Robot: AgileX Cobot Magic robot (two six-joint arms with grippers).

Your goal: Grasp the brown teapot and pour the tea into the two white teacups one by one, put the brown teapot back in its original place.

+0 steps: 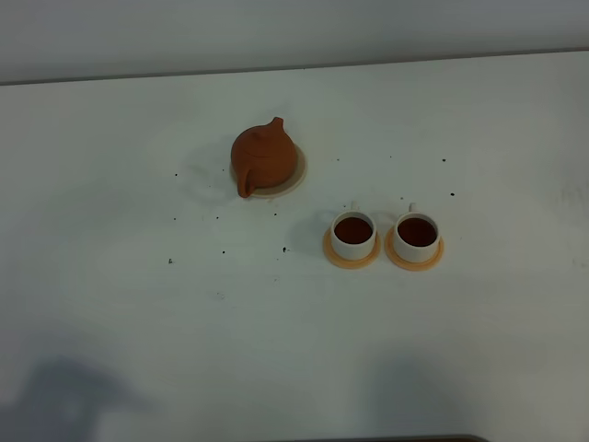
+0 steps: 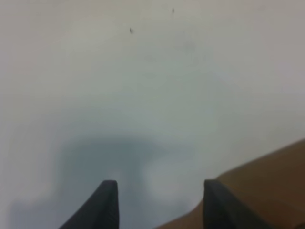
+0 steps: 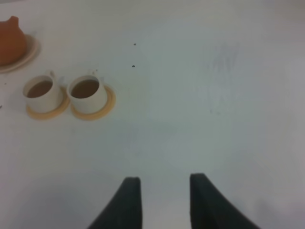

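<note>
1. Left gripper (image 2: 159, 202) hangs over bare white table (image 2: 157, 86) with its two dark fingers (image 2: 102, 205) partly open and nothing between them; a brown edge (image 2: 267, 186) shows beside it in the left wrist view.
2. Right gripper (image 3: 162, 202) also has its fingers (image 3: 126, 202) apart and empty, over plain tabletop, well away from the cups.
3. Neither arm appears in the high view.
4. The brown teapot (image 1: 263, 156) sits upright on the pale beige saucer (image 1: 296, 175), lid on, handle toward the near edge, spout toward the far edge.
5. The two white teacups stand side by side to the teapot's right and nearer the camera: left cup (image 1: 353, 234) and right cup (image 1: 417, 236).
6. Each cup rests on an orange coaster (image 1: 351, 260) and holds dark brown tea.
7. Small dark specks (image 1: 223, 252) dot the table around the set.
</note>
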